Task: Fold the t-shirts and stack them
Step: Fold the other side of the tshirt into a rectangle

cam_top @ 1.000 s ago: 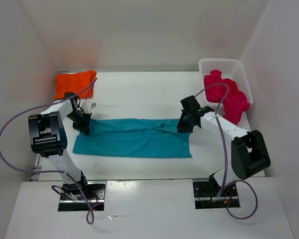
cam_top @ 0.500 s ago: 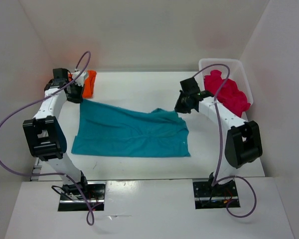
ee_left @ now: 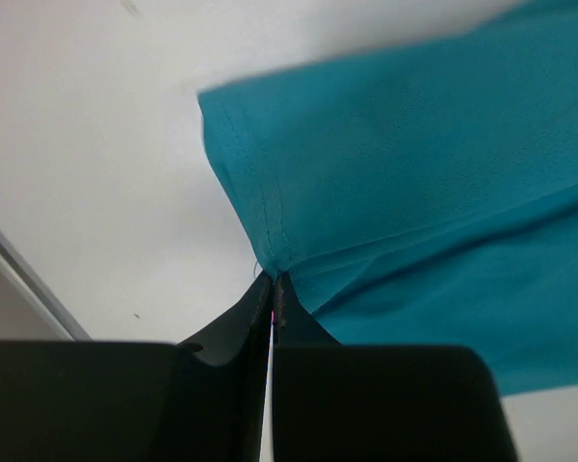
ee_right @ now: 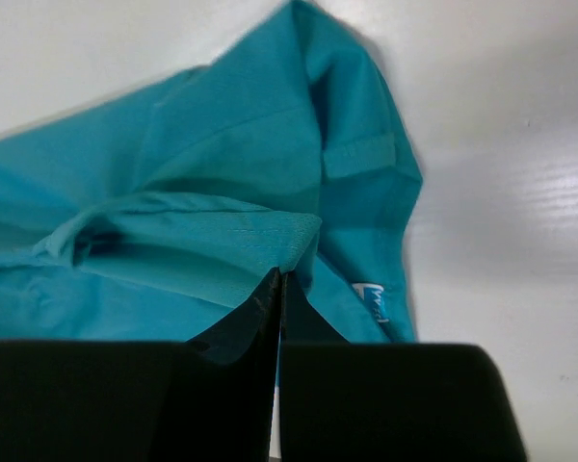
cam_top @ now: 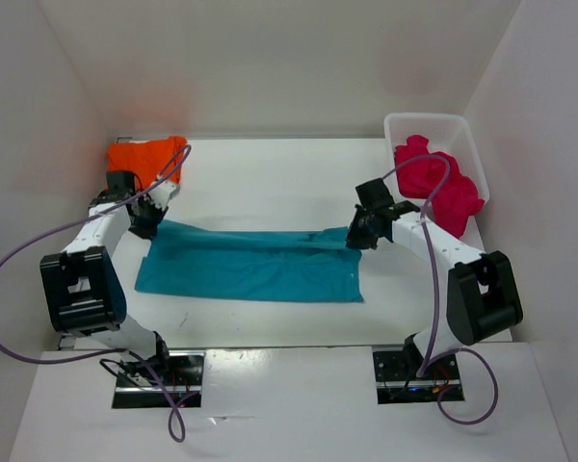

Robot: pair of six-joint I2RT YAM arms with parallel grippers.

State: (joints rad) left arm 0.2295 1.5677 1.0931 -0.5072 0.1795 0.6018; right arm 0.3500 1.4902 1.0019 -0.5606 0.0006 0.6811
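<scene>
At centre, spread t-shirt (cam_top: 250, 271); far left, folded t-shirt (cam_top: 143, 157); far right, bunched t-shirt (cam_top: 443, 188), seemingly overhanging basket (cam_top: 424, 117).

Count of items in the workspace, by kind.
Three t-shirts: one orange t-shirt (cam_top: 144, 157), one teal t-shirt (cam_top: 250, 274), one pink-red t-shirt (cam_top: 441, 185); one white basket (cam_top: 424, 117); two arms (a left end effector (cam_top: 146, 229), a right end effector (cam_top: 354, 241)); one desk (cam_top: 270, 173).

Teal t-shirt (cam_top: 255, 271): soft, matt cloth with stitched hems, creased. Orange t-shirt (cam_top: 144, 156) and pink-red t-shirt (cam_top: 441, 185): same matt cloth. Basket (cam_top: 468, 135): smooth, slightly translucent white plastic. Surface (cam_top: 270, 183): smooth, matt white. Fingers (ee_left: 385, 404): matt black plastic. Cable (cam_top: 495, 383): glossy purple sheathing.
</scene>
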